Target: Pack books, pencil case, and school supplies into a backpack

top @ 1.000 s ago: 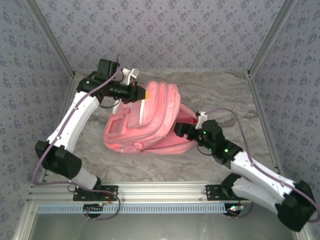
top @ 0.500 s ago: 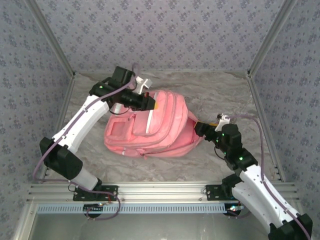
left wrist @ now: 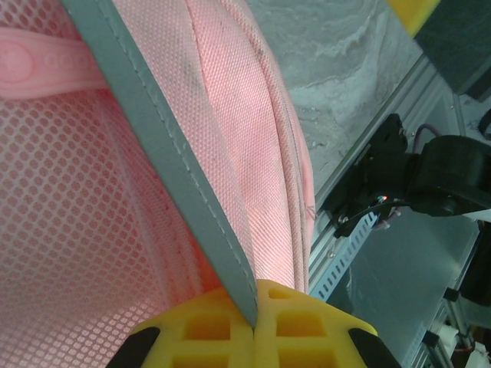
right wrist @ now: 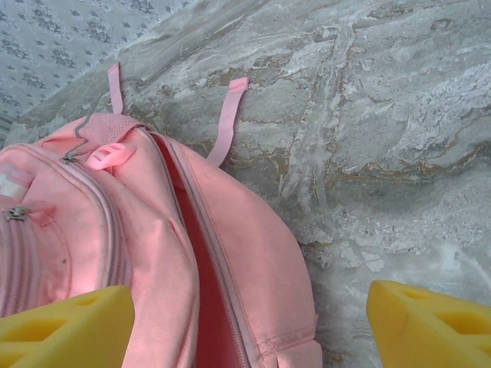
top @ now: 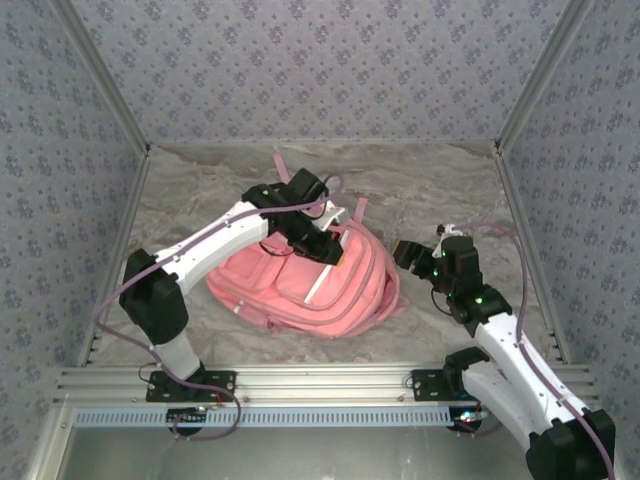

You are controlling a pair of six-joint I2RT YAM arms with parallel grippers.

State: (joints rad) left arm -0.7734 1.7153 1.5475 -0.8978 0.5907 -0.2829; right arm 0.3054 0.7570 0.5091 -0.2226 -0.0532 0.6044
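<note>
Beside the backpack (top: pixel 290 290) the right end effector (top: pixel 404 254) stands open, while the left end effector (left wrist: pixel 255 326) pinches its trim (left wrist: pixel 180 188).

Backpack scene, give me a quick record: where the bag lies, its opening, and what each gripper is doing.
backpack: pink, lying on the marbled table
opening: main zip parted, red lining showing
left gripper: shut on the backpack's white trim
right gripper: open, at the backpack's right side, gripping nothing
</note>
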